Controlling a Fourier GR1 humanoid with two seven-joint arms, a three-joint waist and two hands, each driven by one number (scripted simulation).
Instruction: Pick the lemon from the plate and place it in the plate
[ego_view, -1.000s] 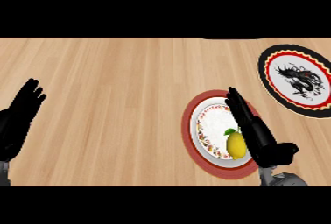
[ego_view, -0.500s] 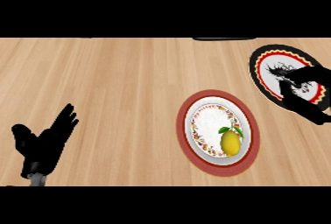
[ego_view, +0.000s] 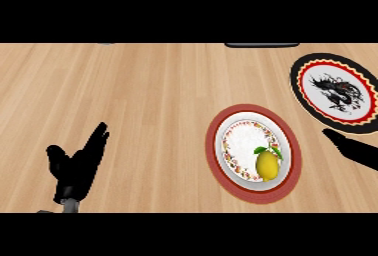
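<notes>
1. The wooden counter (ego_view: 148, 90) fills the view.
2. The red-rimmed plate (ego_view: 210, 150) lies at about 4 o'clock from the view's middle.
3. The black-rimmed plate (ego_view: 336, 75) sits at 2 o'clock, cut by the right edge and apart from the red-rimmed one.
4. The left hand (ego_view: 77, 165) shows at 8 o'clock, fingers straight and pointing up. It holds nothing and is well apart from both plates.
5. The right hand (ego_view: 358, 150) enters from the right edge at 4 o'clock. The part that shows is stretched straight toward 10 o'clock and is curled round nothing.
6. The lemon (ego_view: 267, 165) lies on the red-rimmed plate at 5 o'clock from its centre, leaf end up. It is at 8 o'clock from the right hand, near but not touching.
</notes>
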